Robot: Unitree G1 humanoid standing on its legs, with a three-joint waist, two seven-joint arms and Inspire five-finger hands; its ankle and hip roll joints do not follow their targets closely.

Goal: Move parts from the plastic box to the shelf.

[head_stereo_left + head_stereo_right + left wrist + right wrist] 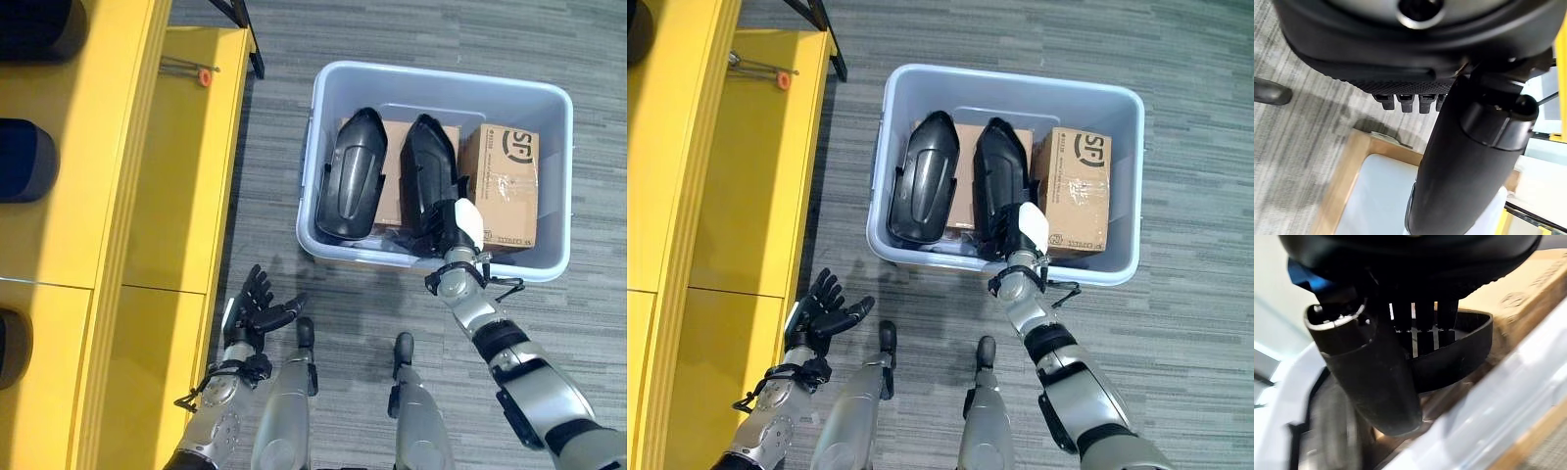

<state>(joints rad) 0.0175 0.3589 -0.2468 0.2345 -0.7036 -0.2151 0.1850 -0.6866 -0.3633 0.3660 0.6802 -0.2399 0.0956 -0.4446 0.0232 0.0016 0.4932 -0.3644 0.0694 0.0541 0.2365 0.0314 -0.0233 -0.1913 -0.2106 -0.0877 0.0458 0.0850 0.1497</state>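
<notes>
A pale blue plastic box [549,262] stands on a brown cardboard base and holds two black shell-shaped parts, one on the left [351,176] and one on the right [428,176]. My right hand [458,227] reaches over the box's near wall to the near end of the right part. In the right wrist view its fingers [1422,318] run straight over that part's rim [1469,345], tips hidden behind it, with the thumb [1371,382] on the near side. My left hand [257,305] hangs open above the floor beside the yellow shelf [167,196], holding nothing.
A cardboard box [502,184] fills the plastic box's right end, and another lies under the parts. Dark rounded items [24,162] sit on the shelf's left level. A small orange-tipped tool [191,70] lies on its far end. A black stand leg [245,29] is behind.
</notes>
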